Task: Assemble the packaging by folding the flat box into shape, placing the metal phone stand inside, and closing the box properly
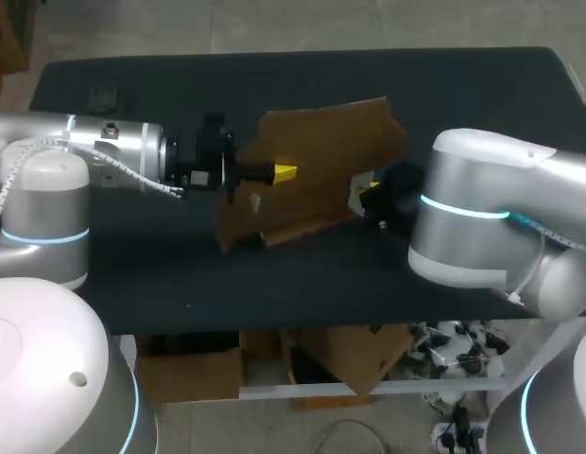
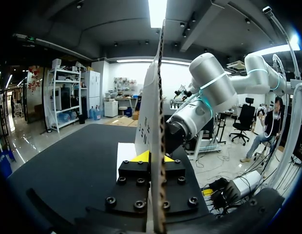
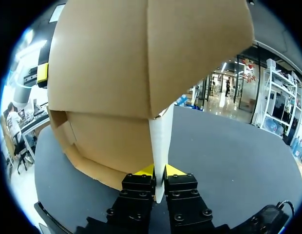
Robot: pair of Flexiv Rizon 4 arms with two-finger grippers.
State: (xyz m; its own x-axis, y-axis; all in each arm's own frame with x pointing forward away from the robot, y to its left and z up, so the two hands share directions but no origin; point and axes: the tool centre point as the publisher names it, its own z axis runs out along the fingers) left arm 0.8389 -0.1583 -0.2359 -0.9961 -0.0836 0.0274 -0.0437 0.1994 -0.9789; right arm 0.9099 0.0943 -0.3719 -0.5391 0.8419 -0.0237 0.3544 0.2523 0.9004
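Note:
The flat brown cardboard box (image 1: 321, 151) is held up off the dark table between my two arms. My left gripper (image 1: 277, 173) comes in from the left and is shut on the box's left edge. In the left wrist view the board (image 2: 158, 97) stands edge-on between the yellow tips of the left gripper (image 2: 156, 158). My right gripper (image 1: 369, 196) is at the box's right side. In the right wrist view the right gripper (image 3: 159, 171) is shut on a pale flap (image 3: 160, 141), with the brown panels (image 3: 141, 63) spreading ahead of it. No phone stand shows in any view.
The black table (image 1: 132, 274) lies bare around the box. A small dark object (image 1: 104, 96) lies at the back left corner. My right arm (image 2: 209, 92) shows beyond the board in the left wrist view.

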